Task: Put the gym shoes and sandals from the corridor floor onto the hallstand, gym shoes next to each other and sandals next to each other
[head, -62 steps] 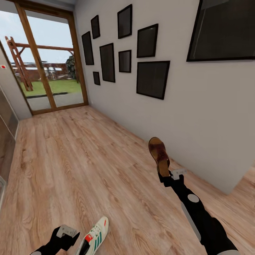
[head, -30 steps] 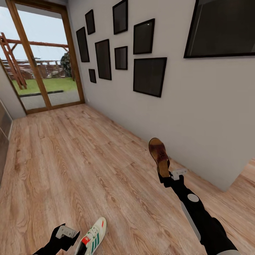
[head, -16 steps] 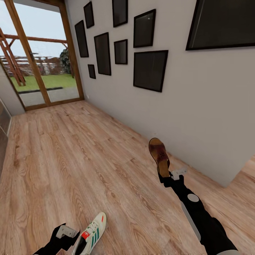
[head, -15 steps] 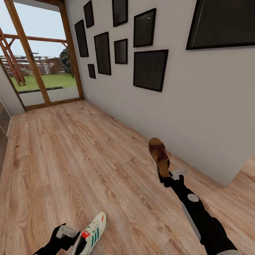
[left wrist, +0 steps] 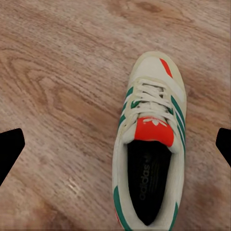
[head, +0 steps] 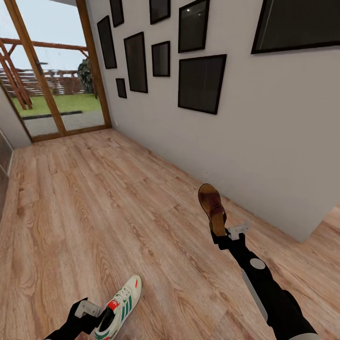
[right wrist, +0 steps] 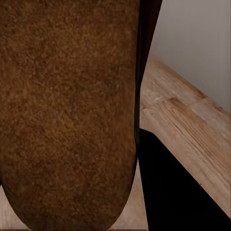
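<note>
Corridor floor (head: 94,198) of light-brown wood-grain planks runs from the near edge to a far glass door with a wooden frame (head: 52,71) at the far left, grass and a wooden structure beyond it. White wall (head: 264,141) lines the right side, hung with dark framed pictures (head: 201,83) in several sizes.

Right arm (head: 269,288) reaches forward from the near right. Its right gripper (head: 221,234) is clenched on one sandal (head: 211,208) at the heel end, holding it above the floor with the toe pointing away; in the right wrist view the brown sole (right wrist: 67,115) sits close against the camera with one dark finger (right wrist: 168,187) beside it.

One gym shoe (head: 118,309) shows at the near left beside the left gripper (head: 87,314), toe pointing far and right. In the left wrist view the shoe (left wrist: 149,144) lies between the two black fingertips (left wrist: 9,147), which stand wide apart and clear of it, so this hold is released.
</note>
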`<state>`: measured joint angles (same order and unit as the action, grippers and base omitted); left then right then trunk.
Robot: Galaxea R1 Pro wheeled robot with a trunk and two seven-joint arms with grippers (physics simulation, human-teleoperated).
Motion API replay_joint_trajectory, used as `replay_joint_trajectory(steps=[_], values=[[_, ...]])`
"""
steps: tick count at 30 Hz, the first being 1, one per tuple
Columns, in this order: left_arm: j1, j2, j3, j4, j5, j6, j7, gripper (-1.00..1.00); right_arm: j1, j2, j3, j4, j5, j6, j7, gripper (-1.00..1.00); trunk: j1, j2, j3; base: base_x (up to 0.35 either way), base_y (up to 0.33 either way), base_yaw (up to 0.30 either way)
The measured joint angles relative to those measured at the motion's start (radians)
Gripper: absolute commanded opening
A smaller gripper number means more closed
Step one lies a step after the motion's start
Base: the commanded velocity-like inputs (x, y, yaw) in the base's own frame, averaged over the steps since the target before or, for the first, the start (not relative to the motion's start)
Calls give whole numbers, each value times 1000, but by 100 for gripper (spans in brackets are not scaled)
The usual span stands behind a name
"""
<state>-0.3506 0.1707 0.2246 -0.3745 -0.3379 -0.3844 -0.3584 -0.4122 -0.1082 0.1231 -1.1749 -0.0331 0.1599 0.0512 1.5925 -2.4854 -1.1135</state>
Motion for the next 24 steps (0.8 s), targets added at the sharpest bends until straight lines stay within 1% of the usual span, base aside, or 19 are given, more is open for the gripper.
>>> replay_joint_trajectory(steps=[2,24], values=[[0,0,0,0,0,0,0,100,0,0,-1,0,0,0,0,-100,8,-14,-8,0,0,0],[0,0,0,0,-1,0,0,100,0,-2,-1,4,6,0,0,-100,18,-19,-94,0,0,0]])
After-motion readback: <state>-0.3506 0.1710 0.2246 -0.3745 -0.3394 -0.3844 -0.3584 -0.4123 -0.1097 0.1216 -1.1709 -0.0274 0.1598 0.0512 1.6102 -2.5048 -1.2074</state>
